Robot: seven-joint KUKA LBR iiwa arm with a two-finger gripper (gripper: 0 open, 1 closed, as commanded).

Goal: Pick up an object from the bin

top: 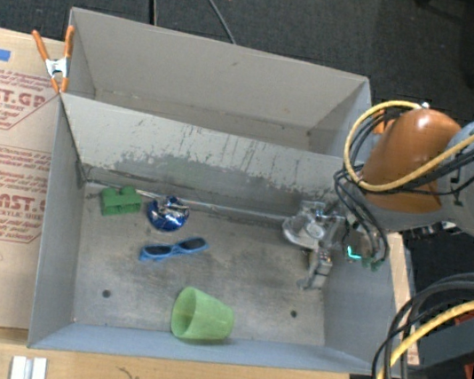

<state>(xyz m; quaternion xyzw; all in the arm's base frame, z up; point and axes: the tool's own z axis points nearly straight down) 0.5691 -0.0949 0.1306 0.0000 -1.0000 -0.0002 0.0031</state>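
My gripper (315, 276) hangs over the right part of the bin floor, its fingers pointing down and close together, with nothing visible between them. A light green cup (201, 316) lies on its side near the bin's front wall, left of and below the gripper. A blue elongated piece like small glasses (173, 250) rests in the middle of the floor, well left of the gripper.
A blue and white crumpled thing (167, 213) and a green block (120, 201) lie along the back wall at the left. The arm with its orange cover and yellow cables reaches in from the right.
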